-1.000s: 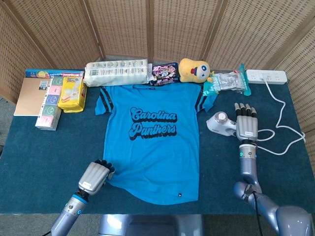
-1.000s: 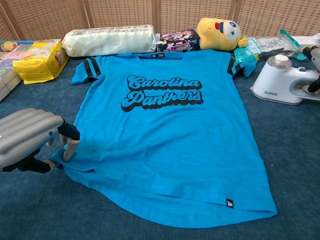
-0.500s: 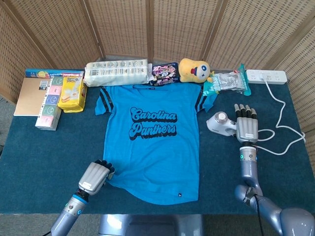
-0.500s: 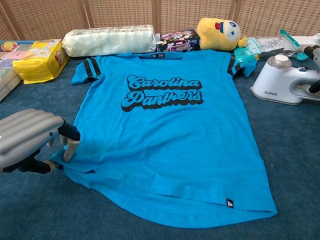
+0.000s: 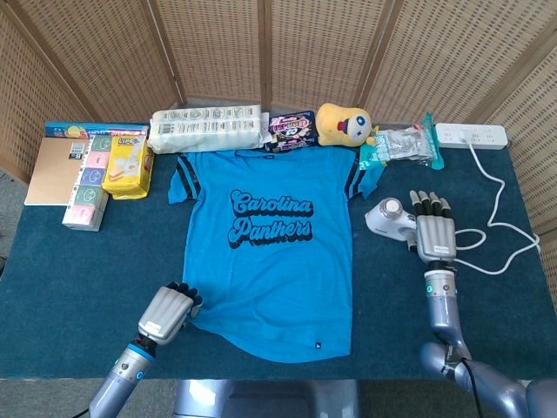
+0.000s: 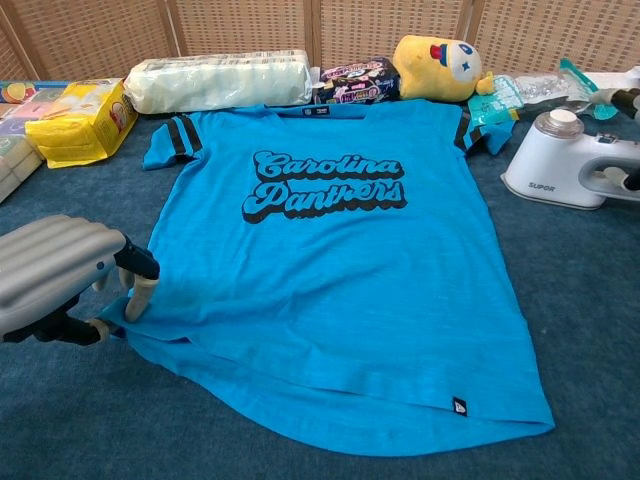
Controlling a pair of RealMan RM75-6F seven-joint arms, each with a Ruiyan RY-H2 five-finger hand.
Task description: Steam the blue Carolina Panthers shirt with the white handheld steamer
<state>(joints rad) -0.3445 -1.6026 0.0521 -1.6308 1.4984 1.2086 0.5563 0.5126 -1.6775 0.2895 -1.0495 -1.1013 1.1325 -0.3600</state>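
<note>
The blue Carolina Panthers shirt [image 5: 270, 252] [image 6: 330, 260] lies flat in the middle of the table, collar away from me. At its near left hem corner my left hand [image 5: 167, 313] [image 6: 60, 275] has its fingers curled in and pinches the cloth between thumb and fingertip. The white handheld steamer [image 5: 390, 219] [image 6: 565, 160] stands on its flat base just right of the shirt. My right hand [image 5: 433, 232] is open, fingers stretched out flat, at the right side of the steamer's handle and not closed around it. In the chest view only two dark fingers show at the right edge.
Along the back stand a wrapped roll pack [image 5: 205, 128], a snack bag [image 5: 290, 130], a yellow plush toy [image 5: 343, 124] and a clear packet [image 5: 401, 144]. Yellow snack pack [image 5: 126, 164] and boxes [image 5: 87, 183] sit back left. A power strip [image 5: 471, 134] and white cable [image 5: 500, 218] lie at right.
My right hand has drawn back a little toward me, away from the steamer's handle. The left hand and the shirt have stayed put.
</note>
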